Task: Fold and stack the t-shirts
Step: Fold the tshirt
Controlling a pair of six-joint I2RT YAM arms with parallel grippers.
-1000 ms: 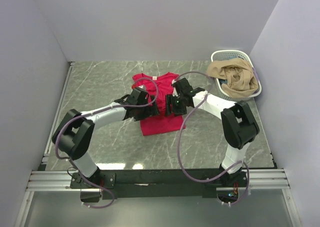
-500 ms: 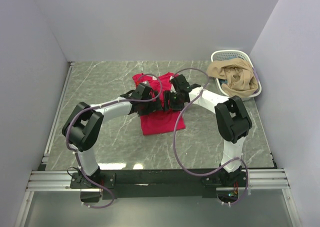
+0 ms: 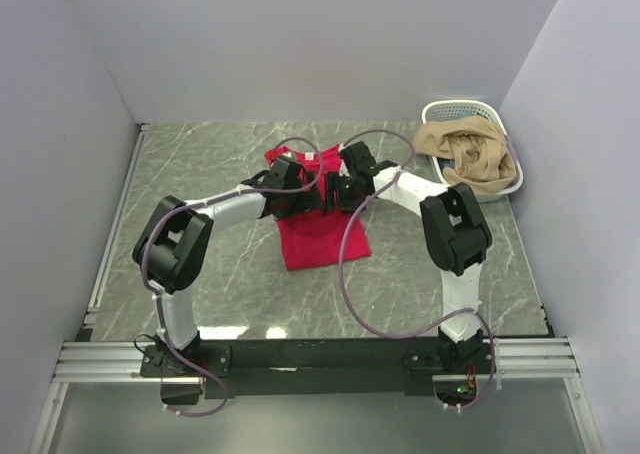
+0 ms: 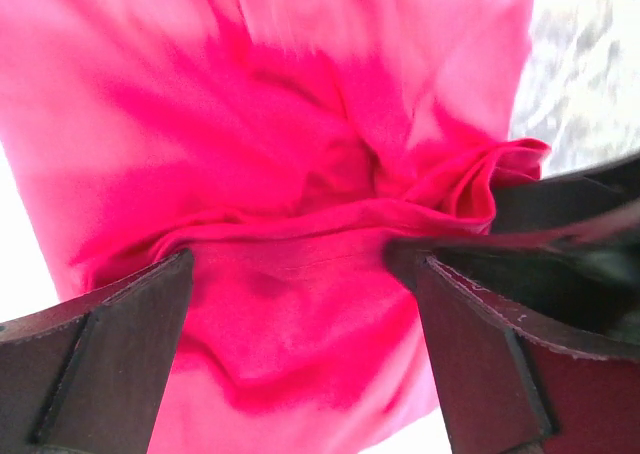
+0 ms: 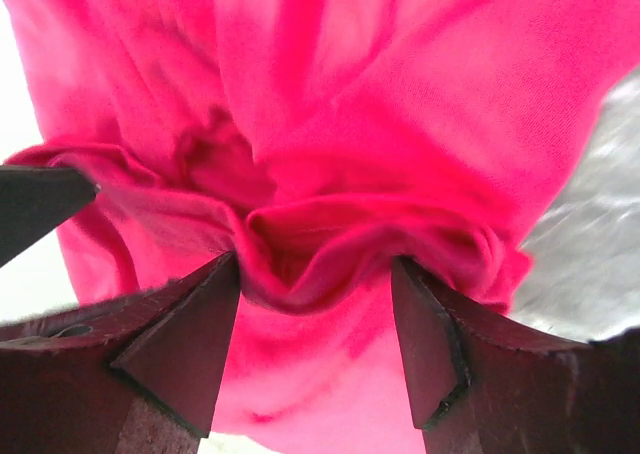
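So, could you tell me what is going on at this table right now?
Two robot arms are working on a red t-shirt that lies on the grey table. The left gripper and the right gripper are both down on its upper half, close together. Their jaws are open, each with a ruck of red cloth between its fingers. Nothing is stacked yet. A white basket at the far right corner holds tan clothes.

White lattice basket (image 3: 455, 107) stands on marble table's (image 3: 200, 164) far-right corner.
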